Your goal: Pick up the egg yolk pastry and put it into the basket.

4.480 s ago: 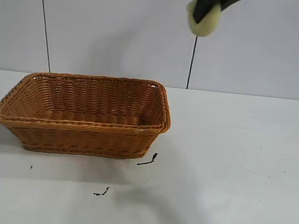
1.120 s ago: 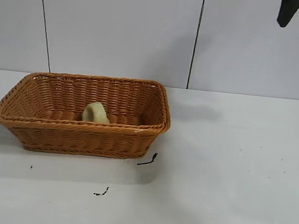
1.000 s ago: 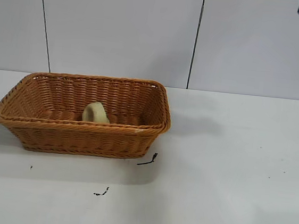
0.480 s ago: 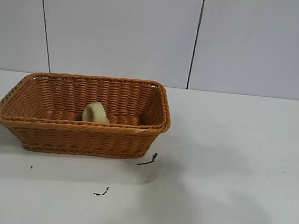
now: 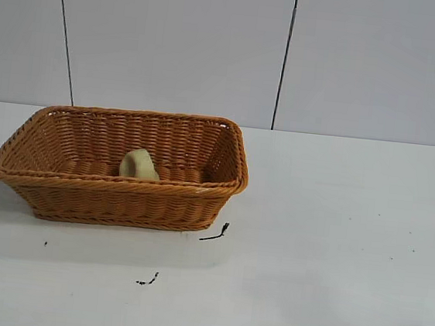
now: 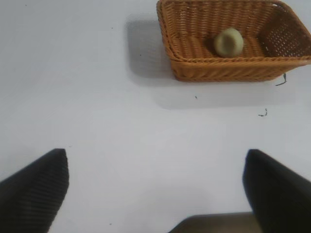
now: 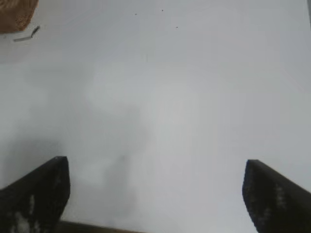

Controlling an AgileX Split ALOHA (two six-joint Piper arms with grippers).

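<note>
The egg yolk pastry [image 5: 139, 163], a pale yellow-green lump, lies inside the orange-brown wicker basket [image 5: 121, 192] at the table's left. It also shows in the left wrist view [image 6: 228, 41], inside the basket [image 6: 228, 68]. Neither gripper appears in the exterior view. My left gripper [image 6: 155, 187] is open and empty over bare table, well away from the basket. My right gripper [image 7: 155, 187] is open and empty over bare white table, with only a corner of the basket [image 7: 17, 17] in its view.
Two small black scraps lie on the table by the basket's front right corner [image 5: 215, 233] and nearer the front [image 5: 147, 280]. The white table [image 5: 333, 245] stretches to the right; a grey panelled wall stands behind.
The pastry, held high in the right gripper 4.5 s ago, now lies in the basket. The right gripper rose out of the exterior view's top right.
</note>
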